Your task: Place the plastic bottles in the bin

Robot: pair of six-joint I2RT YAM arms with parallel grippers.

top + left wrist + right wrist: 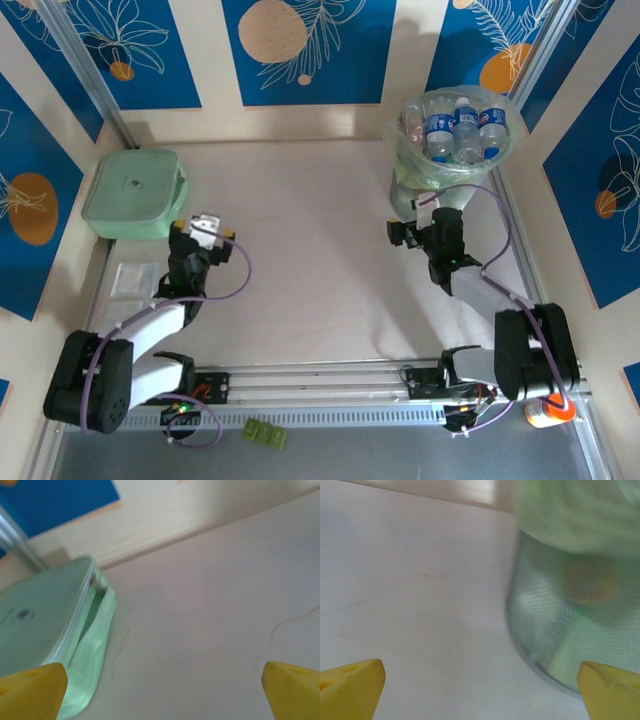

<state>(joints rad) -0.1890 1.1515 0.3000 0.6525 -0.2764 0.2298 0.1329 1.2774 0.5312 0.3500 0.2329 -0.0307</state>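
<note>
The bin [415, 160], a round translucent bucket with a pale green bag liner, stands at the far right of the table. Several clear plastic bottles [455, 130] with blue labels lie inside it. My right gripper [418, 215] sits just in front of the bin, open, with nothing between its yellow fingertips [352, 690]. In the right wrist view the bin's ribbed wall [560, 625] rises close on the right. My left gripper [205, 228] rests at the left, open and empty, its yellow fingertips [30, 690] wide apart over bare table.
A mint-green square lidded box [135, 193] lies at the far left, right beside my left gripper, and appears again [45, 625] in the left wrist view. A small orange-and-white bottle [548, 410] stands by the right arm's base. Walls close in the table's back and sides.
</note>
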